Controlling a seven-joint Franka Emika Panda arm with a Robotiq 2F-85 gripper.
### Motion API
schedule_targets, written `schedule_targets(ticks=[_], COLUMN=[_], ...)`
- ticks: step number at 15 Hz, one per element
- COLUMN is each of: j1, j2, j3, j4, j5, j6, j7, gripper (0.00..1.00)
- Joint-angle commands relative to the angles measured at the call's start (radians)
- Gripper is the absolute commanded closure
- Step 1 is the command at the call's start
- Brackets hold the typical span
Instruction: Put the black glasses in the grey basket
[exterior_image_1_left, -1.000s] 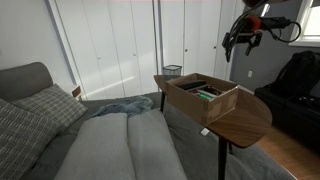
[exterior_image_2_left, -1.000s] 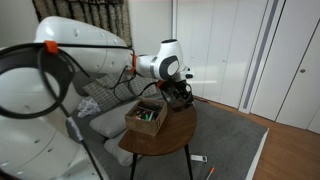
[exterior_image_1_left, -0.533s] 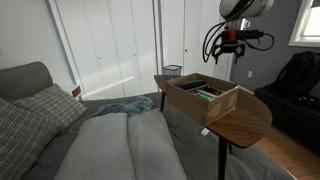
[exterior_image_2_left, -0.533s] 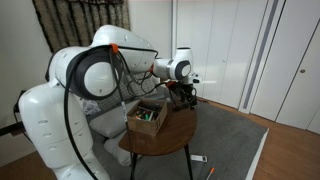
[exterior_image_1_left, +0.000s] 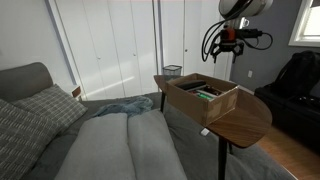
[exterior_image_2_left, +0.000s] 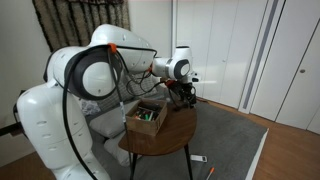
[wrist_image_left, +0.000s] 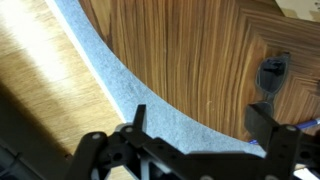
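One arm points its wide-spread claw down over the table near the black glasses.

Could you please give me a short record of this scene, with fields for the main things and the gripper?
gripper: open, empty, above the table near its edge
black glasses: lying on the table, not held
table: round, wooden top
cardboard box: open, standing on the table
grey basket: on the floor beyond the table, near the white doors
task status: glasses not yet picked up
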Motion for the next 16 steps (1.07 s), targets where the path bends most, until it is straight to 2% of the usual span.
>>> schedule_targets(ticks=[1,8,10,11,13,16], j1=[0.057,0.134,0.141,0.145,0.153,0.165], j2=[0.123,0.337,0.393,0.417,0.456,0.493], j3=[0.001,-0.025,-0.032,-0.035,-0.041,-0.042], j4=[0.101,0.277,0.329,0.355,0.402,0.455], j5=[0.021,0.021,0.029,0.028,0.028,0.031], j6=[0.025,0.051,0.051,0.055,0.053,0.049], j7=[0.037,0.125,0.122,0.121,0.117,0.114], gripper=[0.00,0.01,0.15,0.30,0.42,0.51])
